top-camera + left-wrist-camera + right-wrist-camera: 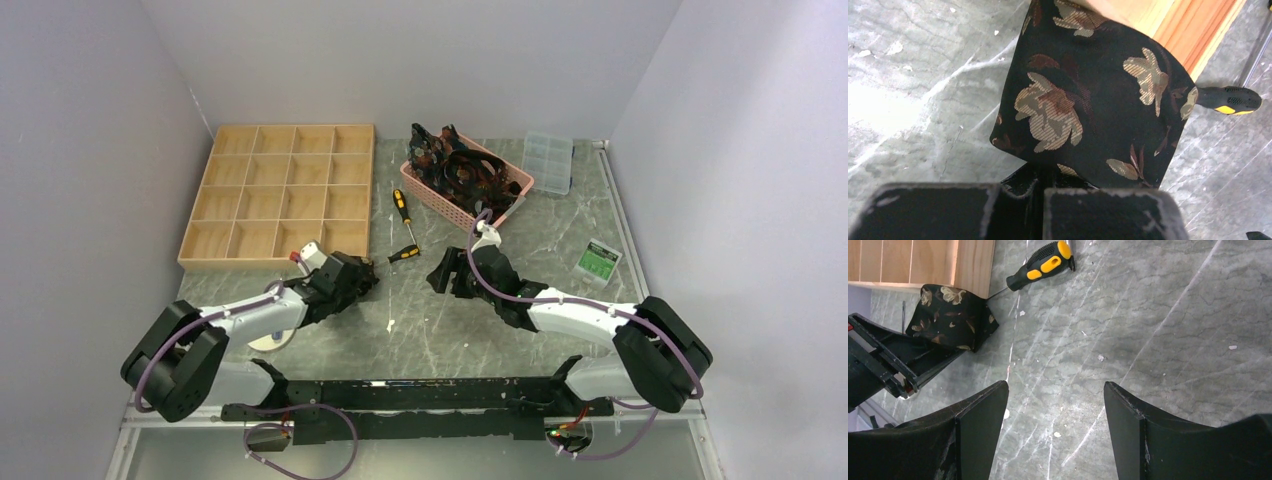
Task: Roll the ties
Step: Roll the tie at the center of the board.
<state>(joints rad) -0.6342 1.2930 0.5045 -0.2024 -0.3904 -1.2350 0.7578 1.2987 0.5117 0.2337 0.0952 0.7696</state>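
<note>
A black tie (pixel 1088 100) with tan-gold flowers is rolled into a short bundle. It rests on the table against the front right corner of the wooden tray (pixel 280 195). My left gripper (pixel 1040 187) is shut on the near end of this tie. The roll also shows in the right wrist view (pixel 950 315), with the left gripper's fingers below it. My right gripper (pixel 1055 390) is open and empty, low over bare table to the right of the roll. In the top view it (pixel 440 270) faces the left gripper (pixel 365 283). More ties (pixel 465 170) lie piled in a pink basket (pixel 520 185).
A yellow-and-black screwdriver (pixel 404 253) lies just right of the roll, also seen in the right wrist view (pixel 1045 262). A second one (pixel 400 205) lies behind it. A clear plastic box (pixel 549 160) and a green packet (pixel 599 262) sit at the right.
</note>
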